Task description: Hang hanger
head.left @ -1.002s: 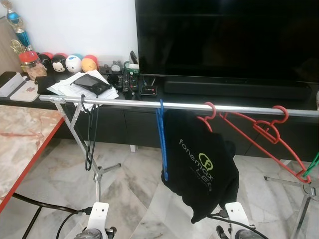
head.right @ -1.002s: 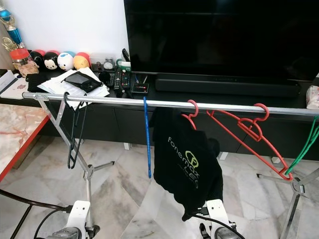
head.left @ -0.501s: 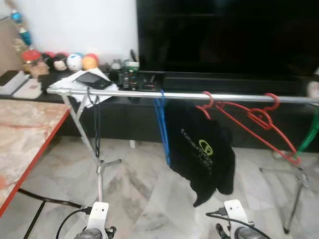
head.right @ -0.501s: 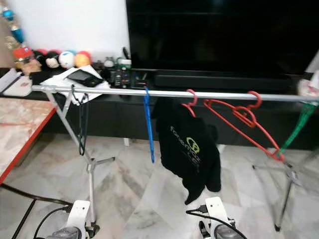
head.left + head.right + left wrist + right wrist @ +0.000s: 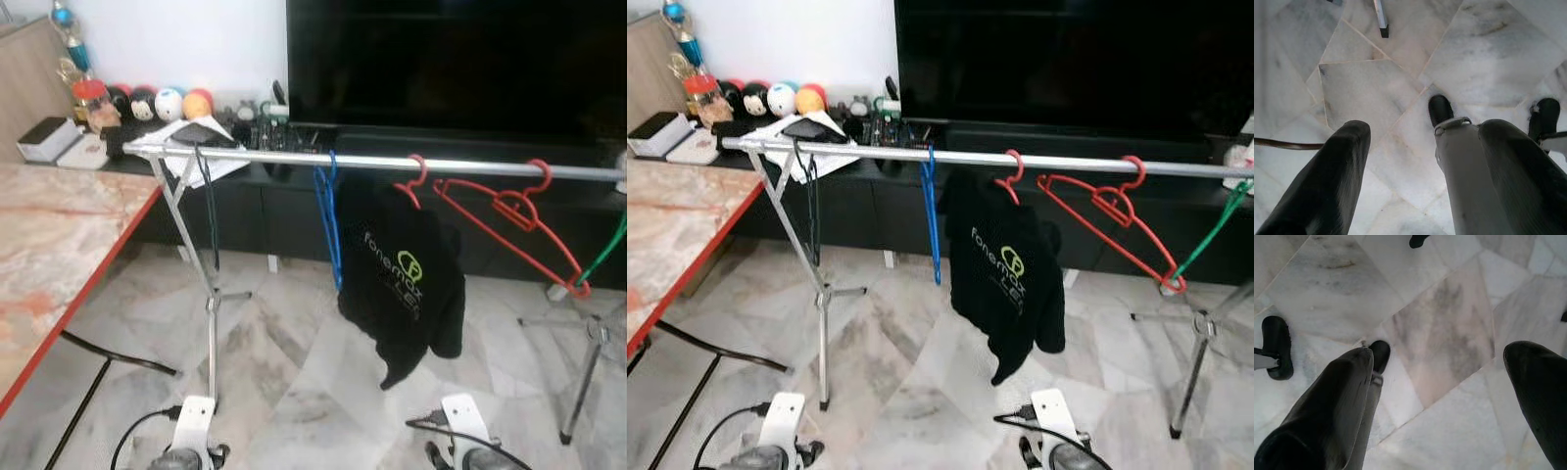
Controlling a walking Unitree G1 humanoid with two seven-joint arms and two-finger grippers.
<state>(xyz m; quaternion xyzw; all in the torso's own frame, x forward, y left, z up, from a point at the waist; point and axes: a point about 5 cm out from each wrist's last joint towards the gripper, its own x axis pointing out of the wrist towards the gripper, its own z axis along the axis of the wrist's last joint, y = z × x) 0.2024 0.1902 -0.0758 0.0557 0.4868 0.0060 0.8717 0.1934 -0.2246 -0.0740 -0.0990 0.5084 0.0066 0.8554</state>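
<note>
1. A silver clothes rail [image 5: 294, 160] runs across the room on tripod legs, in front of a low dark TV cabinet [image 5: 872, 211] and a large black television [image 5: 451, 59].
2. A black hanger [image 5: 208, 211] hangs near the rail's left end, beside the slanted leg.
3. A blue hanger [image 5: 329, 220] hangs near the middle of the rail, edge-on to the head camera.
4. Just to its right, a red hanger hook [image 5: 415, 176] carries a black T-shirt [image 5: 402, 284] with a green and white logo; the shirt sags off to one side.
5. Further right, an empty red hanger [image 5: 514, 220] hangs tilted, its lower end dropping towards the right.
6. A green hanger [image 5: 1213, 235] hangs at the far right end of the rail.
7. The left claw [image 5: 1420, 161] hangs low, pointing at the marble floor [image 5: 1376, 88], its two black fingers spread apart with nothing between them.
8. The right claw [image 5: 1444, 396] also hangs low over the floor, fingers wide apart and empty.
9. A marble-topped counter [image 5: 49, 245] with a red edge stands at the left.
10. The cabinet top holds round toy figures [image 5: 167, 102], papers and remotes.
</note>
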